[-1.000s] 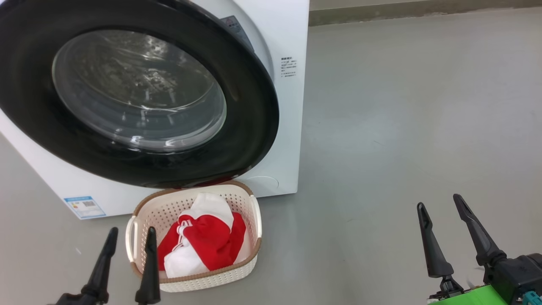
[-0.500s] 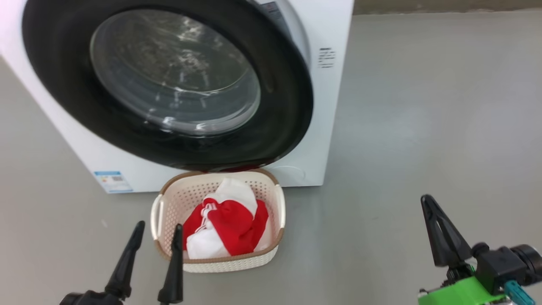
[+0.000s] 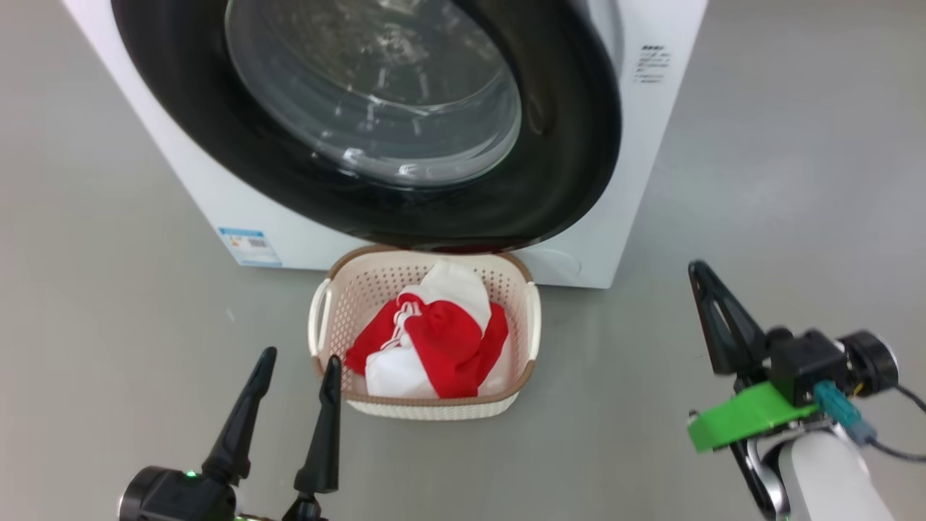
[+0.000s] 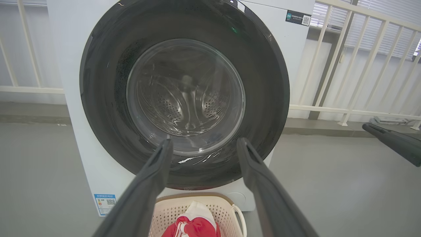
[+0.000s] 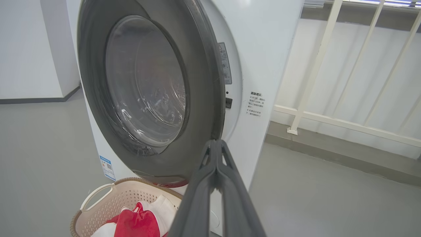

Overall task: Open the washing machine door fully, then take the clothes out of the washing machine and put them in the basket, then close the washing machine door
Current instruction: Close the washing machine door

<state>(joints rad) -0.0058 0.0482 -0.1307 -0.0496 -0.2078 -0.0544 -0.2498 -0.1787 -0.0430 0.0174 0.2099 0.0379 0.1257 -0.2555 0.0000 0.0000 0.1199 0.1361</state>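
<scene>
Head view: left claw (image 3: 300,356) is hanging wide, the basket (image 3: 318,322) holding the clothes (image 3: 441,340) just right of it; right claw (image 3: 698,269) is pinching shut, empty. Left wrist: the washing machine door (image 4: 102,98) is looming beyond the claw. Right wrist: basket is sitting below-left.
</scene>
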